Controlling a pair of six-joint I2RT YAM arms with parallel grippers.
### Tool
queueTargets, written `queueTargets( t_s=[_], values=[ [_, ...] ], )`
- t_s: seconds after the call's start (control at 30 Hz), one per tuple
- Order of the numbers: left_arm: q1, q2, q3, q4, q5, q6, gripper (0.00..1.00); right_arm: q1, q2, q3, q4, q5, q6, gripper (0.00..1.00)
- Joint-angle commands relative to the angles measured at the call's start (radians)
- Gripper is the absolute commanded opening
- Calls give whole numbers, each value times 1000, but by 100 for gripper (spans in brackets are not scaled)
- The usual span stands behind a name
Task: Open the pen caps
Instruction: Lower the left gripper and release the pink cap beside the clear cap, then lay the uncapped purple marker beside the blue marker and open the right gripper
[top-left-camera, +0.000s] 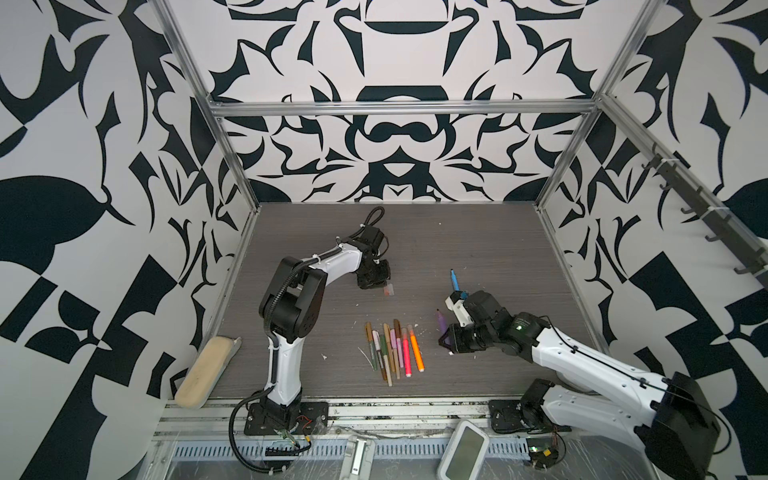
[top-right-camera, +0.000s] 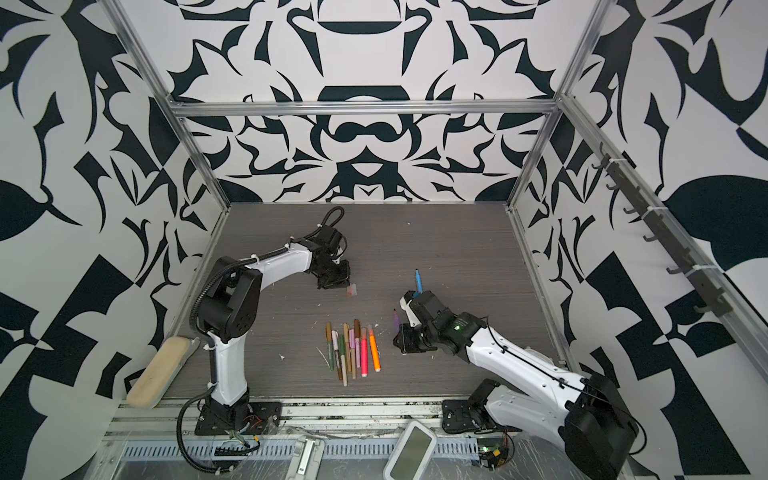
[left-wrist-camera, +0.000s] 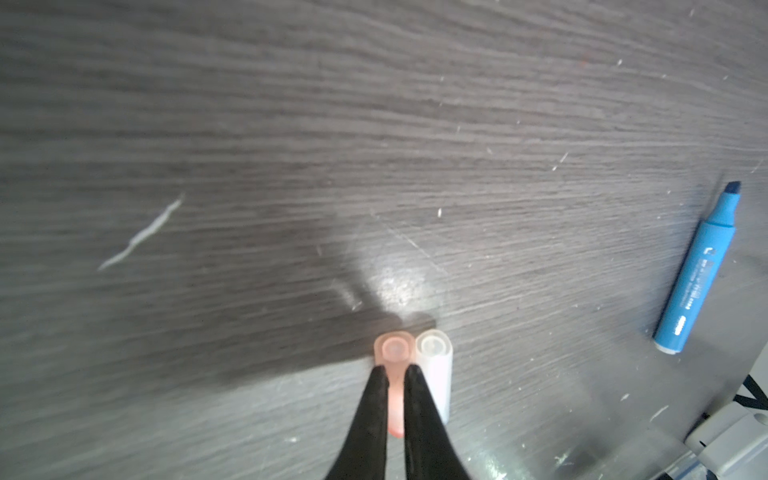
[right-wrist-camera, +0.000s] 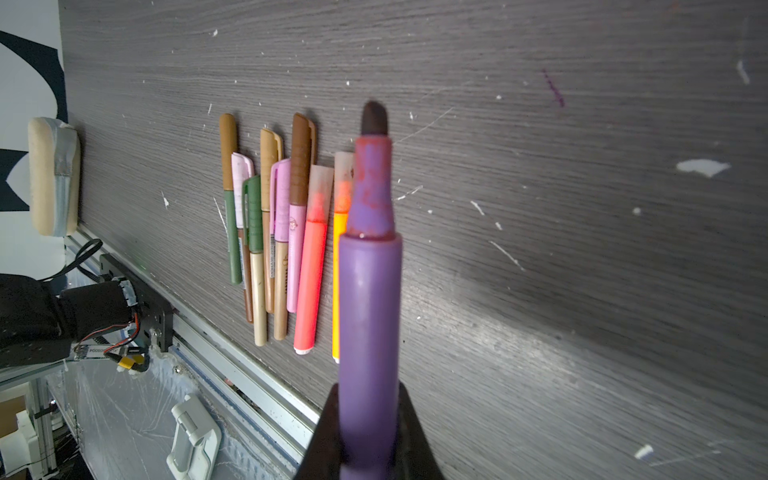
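My left gripper (left-wrist-camera: 395, 374) is shut on a translucent pinkish pen cap (left-wrist-camera: 395, 348), low at the table. A clear whitish cap (left-wrist-camera: 434, 365) lies touching it on one side. Both top views show this gripper (top-left-camera: 376, 282) at mid-table with the two caps (top-left-camera: 388, 289) beside its tips. My right gripper (right-wrist-camera: 369, 390) is shut on an uncapped purple marker (right-wrist-camera: 370, 291), dark tip pointing away from the jaws. In a top view it (top-left-camera: 441, 322) sticks up from that gripper (top-left-camera: 444, 338). Several capped pens (top-left-camera: 395, 349) lie in a row near the front.
An uncapped blue marker (top-left-camera: 455, 280) lies just behind the right arm's wrist, also seen from the left wrist (left-wrist-camera: 694, 270). A beige brush (top-left-camera: 208, 370) leans at the front left corner. A white device (top-left-camera: 463, 449) sits beyond the table's front rail. White scraps dot the tabletop.
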Motion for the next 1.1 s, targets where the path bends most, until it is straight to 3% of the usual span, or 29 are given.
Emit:
queueTargets(
  t_s=[0.0, 0.13, 0.23, 0.37, 0.53, 0.73, 1.07],
  values=[
    [-4, 46, 9, -44, -15, -4, 13, -6, -17, -2, 11, 11, -15, 0],
    [-3, 42, 9, -47, -14, -4, 13, -16, -15, 12, -7, 17, -29, 0],
    [-3, 30, 2, -48, -15, 0, 13, -59, 14, 89, -73, 41, -110, 0],
    [-3, 9, -19, -49, -19, 3, 17, -181, 97, 259, -165, 83, -280, 0],
    [-3, -24, -60, -47, -20, 8, 21, -394, 283, 398, -143, 90, -416, 0],
    [-3, -108, -109, -38, -12, 13, 27, -557, 492, 427, -6, 24, -369, 0],
    [-3, -189, -130, -32, 4, 14, 31, -563, 713, 477, 31, 104, -400, 0]
  ],
)
